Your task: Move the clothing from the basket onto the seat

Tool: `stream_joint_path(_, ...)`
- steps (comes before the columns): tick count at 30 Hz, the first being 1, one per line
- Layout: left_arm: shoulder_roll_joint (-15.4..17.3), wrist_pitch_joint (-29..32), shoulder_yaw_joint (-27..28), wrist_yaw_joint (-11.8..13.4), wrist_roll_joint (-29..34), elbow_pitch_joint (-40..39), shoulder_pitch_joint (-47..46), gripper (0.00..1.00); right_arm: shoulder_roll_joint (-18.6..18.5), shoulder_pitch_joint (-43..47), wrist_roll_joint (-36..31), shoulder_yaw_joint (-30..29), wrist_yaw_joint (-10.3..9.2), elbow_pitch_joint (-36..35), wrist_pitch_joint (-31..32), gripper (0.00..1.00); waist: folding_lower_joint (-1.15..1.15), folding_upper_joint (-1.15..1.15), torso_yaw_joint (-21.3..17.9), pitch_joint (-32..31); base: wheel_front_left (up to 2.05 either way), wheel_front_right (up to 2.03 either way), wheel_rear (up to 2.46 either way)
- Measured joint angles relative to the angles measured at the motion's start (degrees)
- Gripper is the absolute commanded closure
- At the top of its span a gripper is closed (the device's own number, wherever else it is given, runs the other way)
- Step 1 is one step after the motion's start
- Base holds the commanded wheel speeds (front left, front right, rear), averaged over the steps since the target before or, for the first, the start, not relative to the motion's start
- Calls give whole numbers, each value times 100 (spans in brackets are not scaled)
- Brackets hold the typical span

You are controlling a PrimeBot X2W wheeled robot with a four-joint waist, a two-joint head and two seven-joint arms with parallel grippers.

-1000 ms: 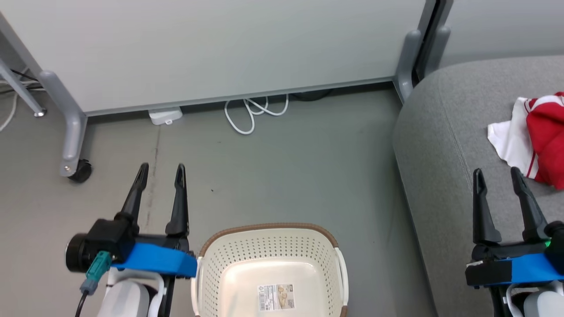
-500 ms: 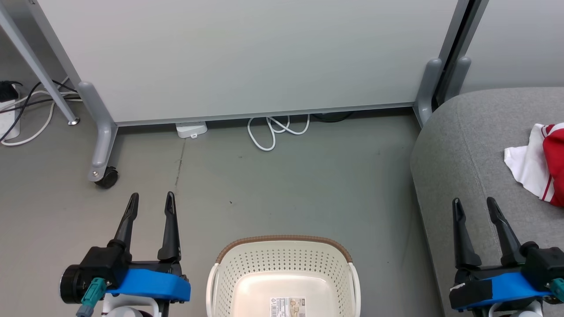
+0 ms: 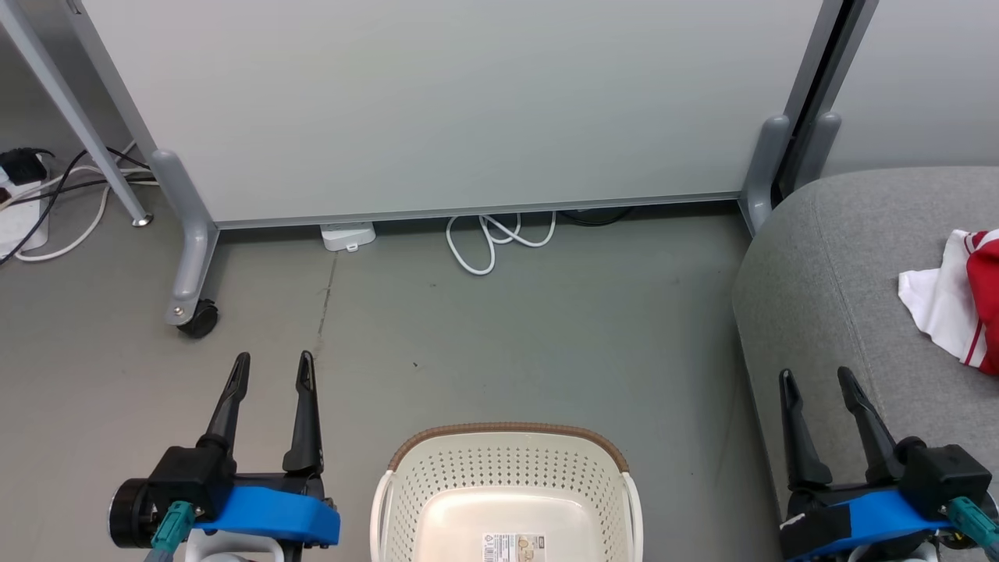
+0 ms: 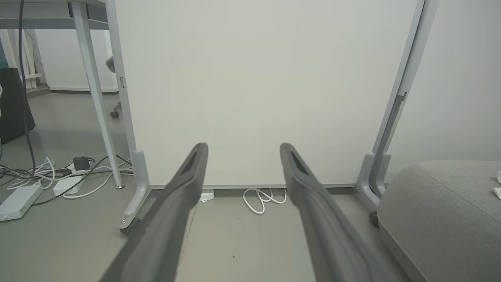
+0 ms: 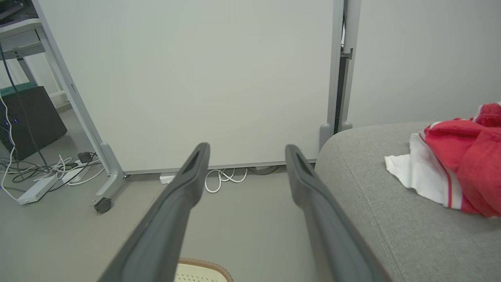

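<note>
The basket (image 3: 507,428) stands on the grey floor (image 3: 546,328) with nothing in it but the label sticker (image 3: 513,546) on its inside bottom. The clothing (image 3: 956,300) lies well to the right of the basket, on the seat (image 3: 827,297). It is a crumpled heap of red cloth with a white flap spread toward the basket, and it is cut by the picture's edge, so it may be one piece or two.

The left gripper (image 3: 273,357) hangs just left of the basket over bare floor, its two dark fingers apart and holding nothing. The right gripper (image 3: 813,373) hangs right of the basket, above the seat's near rounded edge, its fingers likewise spread and empty.

The clothing sits beyond and to the right of the right gripper's tips, clear of both fingers and outside the gap between them. In the right wrist view the heap (image 5: 462,172) lies off to the right of the right-hand finger, with grey cushion between. A sliver of the basket's brown rim shows at the bottom of that view.

Beyond the basket stands a pale partition panel (image 3: 468,101) on a castor foot (image 3: 197,320), with a white cable (image 3: 499,238) coiled at its base.
</note>
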Motion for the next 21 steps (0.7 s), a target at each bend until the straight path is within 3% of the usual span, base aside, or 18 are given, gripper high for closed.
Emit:
stream_joint_path(19, -7, 0, 8, -10, 26, 88, -2, 0, 10, -13, 37, 75, 0, 33, 0, 0, 0, 0, 39, 32, 0, 0, 0)
stream_joint_path(20, -7, 0, 9, -10, 26, 90, -3, 100, 10, -15, 43, 74, 0, 33, 0, 100, 0, 0, 42, 37, 0, 0, 0)
stream_joint_path(21, -5, 2, 0, -7, 23, 118, 2, 100, 11, -8, 43, 75, 0, 55, 0, 100, 0, 0, 43, 39, 0, 0, 0)
